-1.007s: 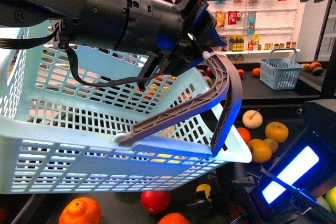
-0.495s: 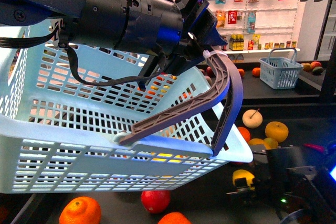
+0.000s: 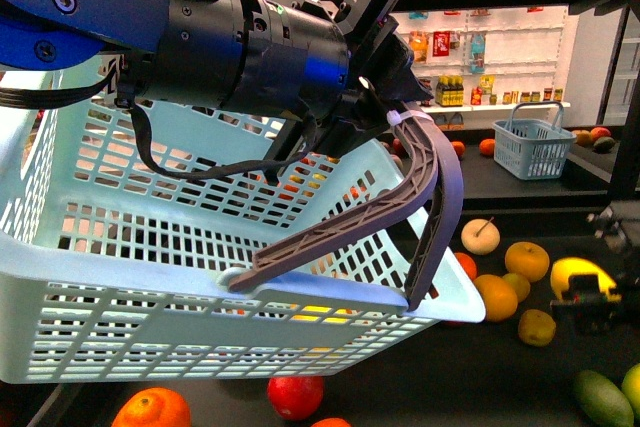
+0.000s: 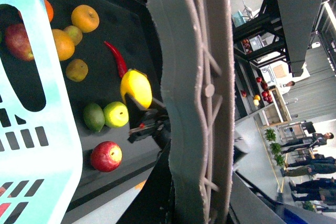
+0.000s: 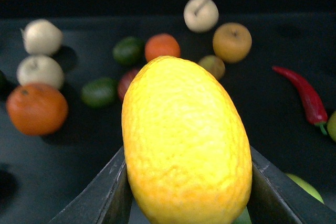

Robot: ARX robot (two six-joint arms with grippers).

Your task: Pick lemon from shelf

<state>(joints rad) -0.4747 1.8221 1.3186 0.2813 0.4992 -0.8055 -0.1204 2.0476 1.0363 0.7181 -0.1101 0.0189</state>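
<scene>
The lemon is bright yellow and oval, and my right gripper is shut on it, one dark finger on each side. In the front view the lemon hangs in that gripper at the far right, lifted above the shelf's black tray. The left wrist view shows the lemon over the same dark tray. My left gripper is shut on the grey-brown basket handle, holding the pale blue basket up at the left and middle. That handle runs down the middle of the left wrist view.
Loose fruit lies on the tray: oranges, a pear, a red apple, limes and a red chilli. A small blue basket stands on a far counter, with white wall shelves of bottles behind.
My right gripper has carried the lemon from low in the middle, under the basket, rightward and upward to the far right. The basket has shifted only slightly.
</scene>
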